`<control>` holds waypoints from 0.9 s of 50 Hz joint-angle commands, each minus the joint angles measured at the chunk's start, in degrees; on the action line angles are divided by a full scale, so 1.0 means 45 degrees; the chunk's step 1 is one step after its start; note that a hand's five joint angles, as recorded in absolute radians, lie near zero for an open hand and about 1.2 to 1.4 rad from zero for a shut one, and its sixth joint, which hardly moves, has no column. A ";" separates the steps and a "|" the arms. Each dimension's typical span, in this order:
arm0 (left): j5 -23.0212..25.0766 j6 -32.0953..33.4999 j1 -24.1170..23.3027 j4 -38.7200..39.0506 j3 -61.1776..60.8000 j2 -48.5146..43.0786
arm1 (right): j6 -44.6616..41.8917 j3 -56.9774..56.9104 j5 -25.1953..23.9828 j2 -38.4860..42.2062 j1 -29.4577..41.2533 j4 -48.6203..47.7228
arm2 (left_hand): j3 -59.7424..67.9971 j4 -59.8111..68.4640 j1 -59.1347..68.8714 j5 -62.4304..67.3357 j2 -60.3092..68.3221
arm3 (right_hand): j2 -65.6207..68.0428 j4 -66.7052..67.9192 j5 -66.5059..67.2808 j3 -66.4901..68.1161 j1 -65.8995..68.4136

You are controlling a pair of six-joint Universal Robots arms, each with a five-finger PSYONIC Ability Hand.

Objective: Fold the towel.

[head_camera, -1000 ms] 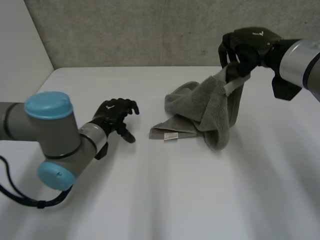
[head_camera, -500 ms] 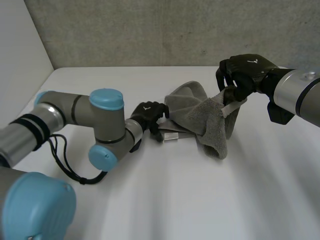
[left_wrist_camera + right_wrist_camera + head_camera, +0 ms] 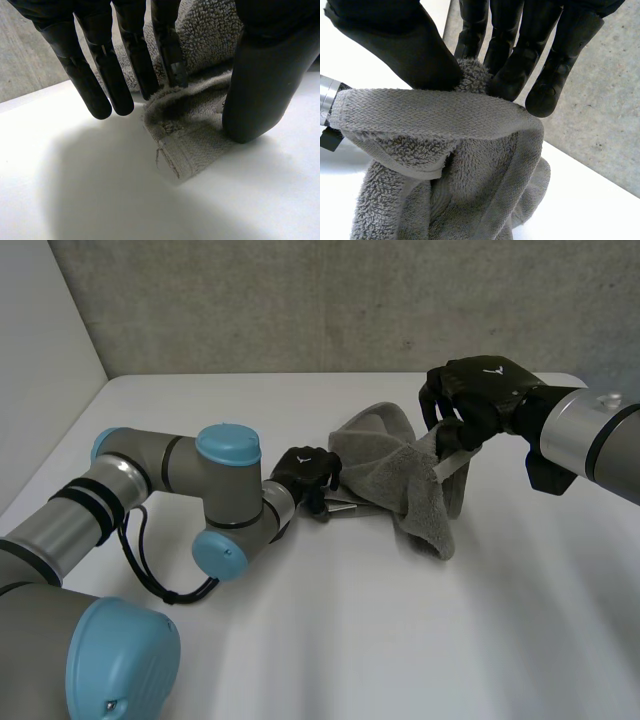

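Fingers point(image 3: 517, 55) and thumb of the black right hand point(image 3: 478, 390) are closed together on an upper edge of the rumpled grey terry towel point(image 3: 400, 475). They pinch a tuft of it and hold that part raised above the white table point(image 3: 350, 640). In the right wrist view the cloth hangs from the pinch in thick folds. The black left hand point(image 3: 305, 468) sits low at the towel's hemmed corner, on the side toward the left arm. Its fingers point(image 3: 95, 85) are straight and held apart from the thumb. The corner point(image 3: 175, 150) is bunched up into a raised fold between them, with one fingertip touching a fold and the thumb tip resting on the cloth, nothing gripped. The rest of the towel lies heaped on the table between the two hands, towards the far side. A rough grey concrete wall point(image 3: 300, 300) stands behind the table.
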 commanded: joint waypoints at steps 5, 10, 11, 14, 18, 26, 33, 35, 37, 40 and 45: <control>0.0069 0.0011 0.0000 -0.0003 -0.0008 0.0244 | -0.0017 0.0255 0.0000 0.0019 0.0016 -0.0241 | 0.1782 0.1770 0.1894 0.2110 0.1783 | 0.1170 0.0695 0.0938 0.0616 0.0853; 0.0049 0.0030 0.0000 -0.0022 0.0148 0.0088 | 0.0002 0.0373 0.0000 0.0019 0.0036 -0.0320 | 0.4321 0.4310 0.4433 0.4649 0.4322 | 0.1170 0.0695 0.0938 0.0616 0.0853; 0.0049 0.0030 0.0000 -0.0022 0.0148 0.0088 | 0.0002 0.0373 0.0000 0.0019 0.0036 -0.0320 | 0.4321 0.4310 0.4433 0.4649 0.4322 | 0.1170 0.0695 0.0938 0.0616 0.0853; -0.0049 0.0401 -0.0040 -0.0061 -0.0008 0.0068 | -0.0017 0.0392 0.0000 0.0039 0.0016 -0.0320 | 0.4321 0.4310 0.4433 0.4649 0.4322 | 0.1170 0.0695 0.0938 0.0616 0.0853; -0.0107 0.1706 -0.0156 -0.0081 -0.0338 0.0204 | -0.0017 0.0412 0.0000 0.0039 0.0036 -0.0320 | 0.4321 0.4310 0.4433 0.4649 0.4322 | 0.1170 0.0695 0.0938 0.0616 0.0853; 0.0010 0.2335 -0.0157 0.0095 -0.1938 0.1744 | 0.0022 0.0373 -0.0039 0.0000 0.0016 -0.0242 | 0.4321 0.4310 0.4433 0.4649 0.4322 | 0.1170 0.0695 0.0938 0.0616 0.0853; -0.0009 0.2237 0.0312 0.0329 -0.3933 0.3857 | 0.0120 0.0138 0.0059 -0.0742 -0.0042 0.0188 | 0.4321 0.4310 0.4433 0.4649 0.4322 | 0.1170 0.0695 0.0938 0.0616 0.0853; 0.0010 0.2024 0.0720 0.0834 -0.5333 0.5431 | 0.0197 0.0003 -0.0019 -0.1656 -0.0430 0.0615 | 0.4321 0.4310 0.4433 0.4649 0.4322 | 0.1170 0.0695 0.0938 0.0616 0.0853; 0.0029 0.1849 0.0877 0.1185 -0.6133 0.6290 | 0.0198 -0.0153 -0.0039 -0.2105 -0.0684 0.0849 | 0.4321 0.4310 0.4433 0.4649 0.4322 | 0.1170 0.0695 0.0938 0.0616 0.0853; 0.0126 0.1361 0.1305 0.1811 -0.7637 0.8009 | 0.0353 -0.0582 -0.0369 -0.2926 -0.1076 0.1357 | 0.4321 0.4310 0.4433 0.4649 0.4322 | 0.1170 0.0695 0.0938 0.0616 0.0853; 0.0711 0.0891 0.2398 0.2340 -0.9767 1.0256 | 0.0666 -0.1304 -0.0644 -0.3417 -0.1991 0.2643 | 0.4321 0.4310 0.4433 0.4649 0.4322 | 0.1170 0.0695 0.0938 0.0616 0.0853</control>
